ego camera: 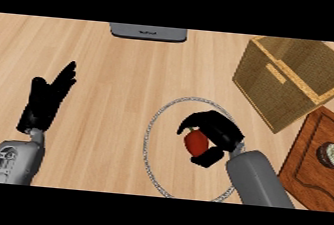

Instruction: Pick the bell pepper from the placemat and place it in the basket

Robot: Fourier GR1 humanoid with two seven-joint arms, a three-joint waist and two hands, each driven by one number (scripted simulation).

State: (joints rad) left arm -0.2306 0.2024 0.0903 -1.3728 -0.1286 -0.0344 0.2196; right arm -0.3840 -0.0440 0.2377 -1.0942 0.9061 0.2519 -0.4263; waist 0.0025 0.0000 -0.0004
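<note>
The bell pepper [195, 143] was found inside the ring of the round placemat [148, 135], a little right of its middle, in the near-right part of the counter [113, 79]. It was surrounded by the right hand [216, 129], not yet closed: the fingers were arched beyond its far side and the thumb was hooked under its near side, with most of the pepper shown. Its long axis was seen to run roughly from the near edge toward the far edge. Whether it had been raised off the placemat could not be told from this view.

The move to come was judged to turn on one relation – the basket [268, 88] was set beyond and to the right of the pepper, toward the far-right corner, well apart from the placemat, with its open mouth turned upward. The right hand was by far the nearer to it. A lift followed by a carry away and to the right, over the near rim, was judged to be called for.

The right forearm was brought in from the near edge and angled up and leftward, the wrist bent over the pepper. The left hand [46, 101] was rested open near the left edge, fingers straight and pointed away. A wooden board [306, 167] lay along the right edge – just below the basket.
</note>
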